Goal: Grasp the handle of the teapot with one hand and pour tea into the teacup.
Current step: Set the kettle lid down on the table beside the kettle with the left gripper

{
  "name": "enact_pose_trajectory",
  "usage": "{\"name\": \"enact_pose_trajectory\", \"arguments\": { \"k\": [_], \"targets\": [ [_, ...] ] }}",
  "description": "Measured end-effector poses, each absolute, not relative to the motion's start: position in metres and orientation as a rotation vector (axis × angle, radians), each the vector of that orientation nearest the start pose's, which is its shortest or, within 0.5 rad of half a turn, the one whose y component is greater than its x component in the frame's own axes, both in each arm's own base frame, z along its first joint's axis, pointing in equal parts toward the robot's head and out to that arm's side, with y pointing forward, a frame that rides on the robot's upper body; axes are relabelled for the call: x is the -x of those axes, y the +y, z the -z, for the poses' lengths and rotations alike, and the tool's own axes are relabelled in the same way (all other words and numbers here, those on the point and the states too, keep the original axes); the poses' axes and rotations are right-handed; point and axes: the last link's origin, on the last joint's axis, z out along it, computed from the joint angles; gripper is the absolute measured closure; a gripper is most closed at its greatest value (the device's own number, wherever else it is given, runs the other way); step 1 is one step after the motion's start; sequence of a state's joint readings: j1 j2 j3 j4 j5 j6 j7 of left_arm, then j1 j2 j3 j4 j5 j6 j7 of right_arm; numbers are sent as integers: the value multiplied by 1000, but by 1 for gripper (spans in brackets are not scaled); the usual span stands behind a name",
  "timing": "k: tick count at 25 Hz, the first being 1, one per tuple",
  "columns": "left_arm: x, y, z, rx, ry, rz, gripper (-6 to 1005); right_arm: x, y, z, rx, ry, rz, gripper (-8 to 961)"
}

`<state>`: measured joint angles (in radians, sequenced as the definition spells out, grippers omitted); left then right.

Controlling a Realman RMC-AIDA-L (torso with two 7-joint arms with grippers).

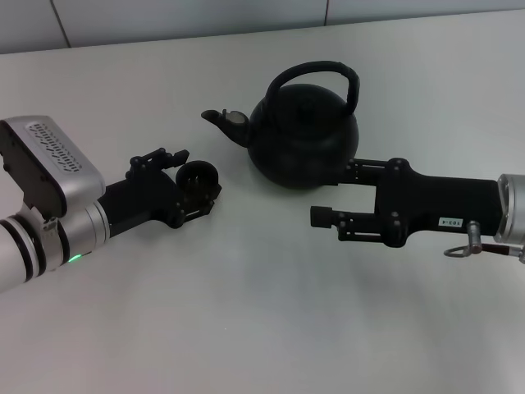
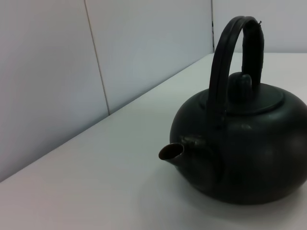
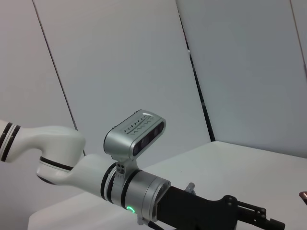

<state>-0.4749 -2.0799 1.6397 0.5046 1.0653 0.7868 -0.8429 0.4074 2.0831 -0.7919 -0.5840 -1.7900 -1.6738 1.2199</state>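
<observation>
The matte-black teapot [image 1: 302, 135] stands upright at the table's middle, its spout [image 1: 221, 120] pointing to my left. Its arched handle [image 1: 321, 72] loops over the lid, untouched. The left wrist view shows the teapot [image 2: 244, 148] and its handle [image 2: 231, 52] close by. The tiny black teacup [image 1: 198, 178] sits low at the table between the fingers of my left gripper [image 1: 195, 182], which are open around it. My right gripper [image 1: 333, 192] is open and empty, raised beside the teapot's front right, one finger [image 1: 358, 167] close to its body.
The table [image 1: 246, 312] is plain white, with a grey panelled wall [image 1: 164, 16] behind it. The right wrist view shows my left arm [image 3: 136, 184] across the table, not the teacup.
</observation>
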Motion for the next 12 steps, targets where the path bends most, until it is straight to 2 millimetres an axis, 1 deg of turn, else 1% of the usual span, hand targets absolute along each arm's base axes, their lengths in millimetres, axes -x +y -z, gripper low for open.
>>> {"name": "enact_pose_trajectory", "arguments": {
  "k": [5,10,12],
  "targets": [
    [262,346,95,2519,-309,388,261,-268,287,10,2711,542,-963,268],
    [262,347,93,2510,-317,398,229,-268,287,9,2711,540,-961,269],
    [262,347,93,2511,-319,399,200,-268,287,9,2711,539,-961,269]
  ]
}}
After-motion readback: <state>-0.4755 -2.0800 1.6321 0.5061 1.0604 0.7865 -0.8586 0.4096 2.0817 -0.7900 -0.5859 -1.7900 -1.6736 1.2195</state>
